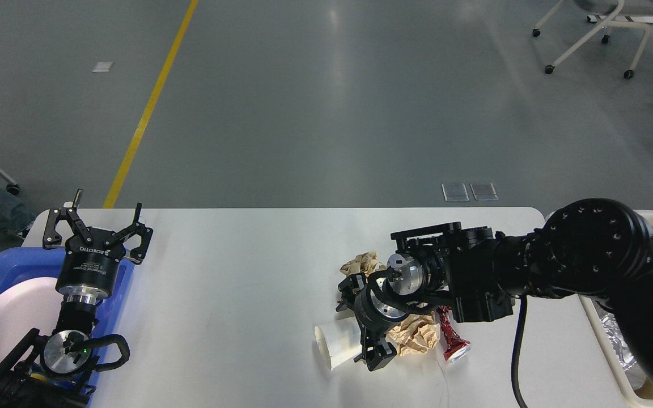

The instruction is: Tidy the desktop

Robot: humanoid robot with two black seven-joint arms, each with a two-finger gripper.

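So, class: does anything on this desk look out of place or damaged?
Yes. On the desktop, near the right gripper, a white paper cup lies tipped on its side beside crumpled brown paper and a crushed red can.

Left arm came in from the near-left corner, wrist rising toward the far side, left gripper (107,222) pointed away with its fingers (138,214) spread wide apart, nothing between them. Right arm reached in from the right edge, thick elbow joint high at the right, forearm stretched leftward, wrist bent down and toward the near side. Right gripper (359,327) hung low at mid-scene, seen dark and partly end-on; fingers too tangled in view to tell apart.
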